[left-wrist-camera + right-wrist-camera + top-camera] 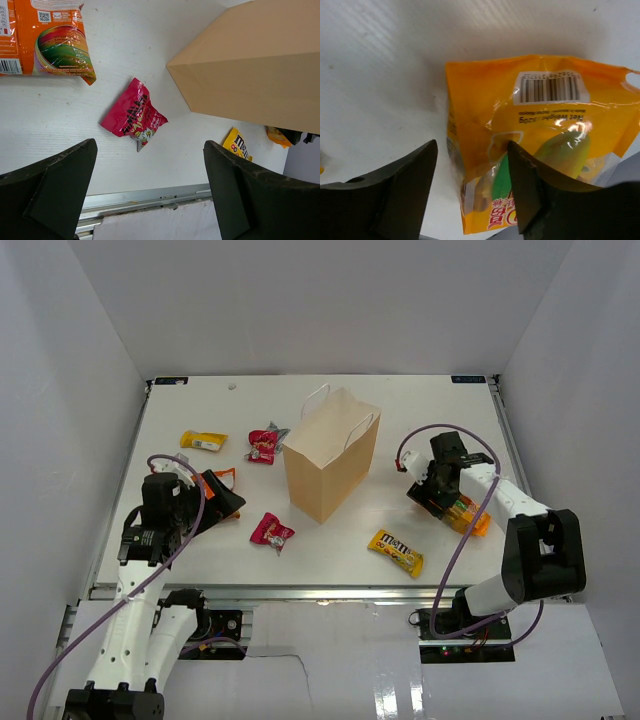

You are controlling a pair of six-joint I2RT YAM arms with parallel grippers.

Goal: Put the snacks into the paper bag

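Observation:
The tan paper bag (330,455) stands upright mid-table; it also shows in the left wrist view (250,70). My left gripper (215,502) (150,150) is open and empty, hovering near the large orange bag (222,478) (47,40). A red packet (271,531) (132,116) lies ahead of it. The yellow M&M's pack (396,551) (238,144) lies near the front edge. My right gripper (432,490) (472,185) is closing, its jaws straddling the left edge of an orange-yellow packet (465,512) (535,130) lying on the table.
A yellow packet (203,441) and red wrappers (265,444) lie at the back left of the bag. The table's metal front rail (145,197) runs just under my left gripper. White walls enclose the table on three sides.

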